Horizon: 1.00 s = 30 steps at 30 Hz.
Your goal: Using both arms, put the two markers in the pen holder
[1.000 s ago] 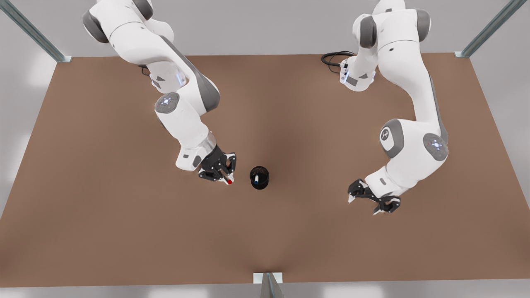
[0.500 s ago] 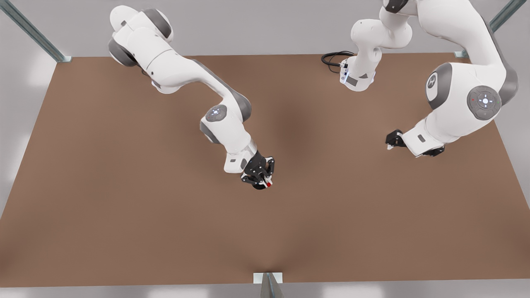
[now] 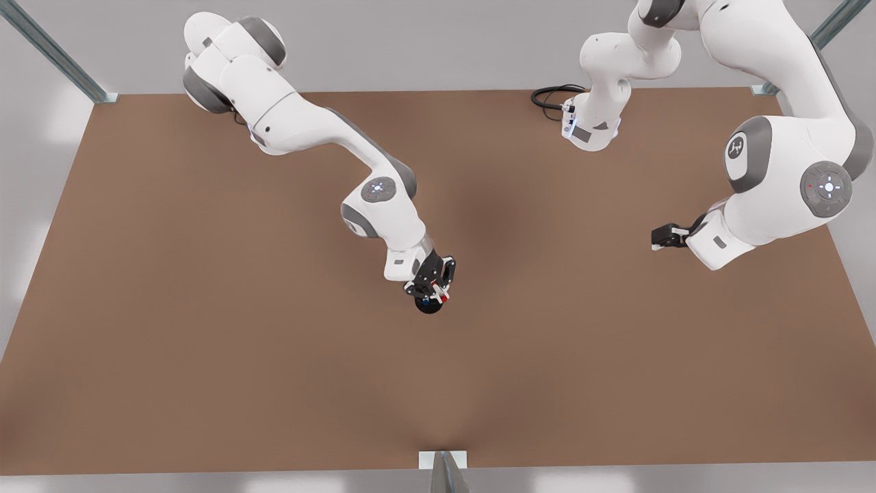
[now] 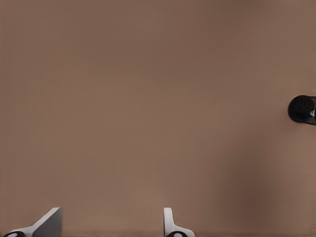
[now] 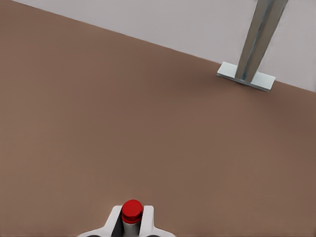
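The black pen holder (image 3: 428, 307) stands mid-table, mostly covered from above by my right gripper (image 3: 432, 291). That gripper is shut on the red marker (image 3: 443, 298), held upright directly over the holder. In the right wrist view the marker's red end (image 5: 132, 211) sits between the fingers of the right gripper (image 5: 132, 220). A bit of the blue marker (image 3: 426, 299) shows inside the holder. My left gripper (image 3: 661, 239) hangs far off at the front view's right, open and empty. From its wrist camera the left gripper (image 4: 108, 224) is spread wide, with the pen holder (image 4: 301, 109) and blue marker (image 4: 311, 115) far away.
A metal post foot (image 3: 443, 465) stands at the table's near edge, seen also as the post foot (image 5: 246, 76) from the right wrist. A black cable (image 3: 551, 96) lies by the arm base (image 3: 592, 130) at the back. Frame posts rise at the back corners.
My right gripper carried the red marker toward the front view's right until it came over the pen holder. The left arm drew back and away toward the front view's right.
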Each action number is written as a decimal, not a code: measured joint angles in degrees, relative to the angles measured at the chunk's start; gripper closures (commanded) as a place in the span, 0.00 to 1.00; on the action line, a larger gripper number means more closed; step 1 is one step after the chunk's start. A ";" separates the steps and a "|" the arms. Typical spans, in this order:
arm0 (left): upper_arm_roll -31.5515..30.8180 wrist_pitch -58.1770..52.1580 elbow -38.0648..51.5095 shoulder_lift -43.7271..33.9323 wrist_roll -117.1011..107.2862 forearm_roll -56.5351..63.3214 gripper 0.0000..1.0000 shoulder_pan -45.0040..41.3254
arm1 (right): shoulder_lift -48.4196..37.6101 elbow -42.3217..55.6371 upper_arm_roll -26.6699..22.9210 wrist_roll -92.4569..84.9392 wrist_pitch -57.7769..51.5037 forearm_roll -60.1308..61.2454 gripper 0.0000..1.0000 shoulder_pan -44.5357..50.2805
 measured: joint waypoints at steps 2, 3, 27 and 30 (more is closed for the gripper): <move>0.00 -0.12 0.00 0.00 -0.52 -0.02 0.00 0.01 | 0.47 -0.01 -0.01 0.58 0.10 -1.14 0.79 -0.01; 0.00 -0.17 0.00 0.00 -0.76 -0.03 0.00 0.01 | 0.59 0.00 0.00 0.86 0.14 -1.56 0.79 -0.04; -0.17 -0.39 -0.19 -2.88 -3.57 0.15 0.00 -0.72 | -19.58 0.14 7.71 5.32 -17.00 -2.99 0.00 -25.54; -0.22 0.50 -1.55 -5.69 -2.66 0.31 0.00 -2.03 | -27.68 3.83 -12.58 0.65 -31.15 11.42 0.00 -28.15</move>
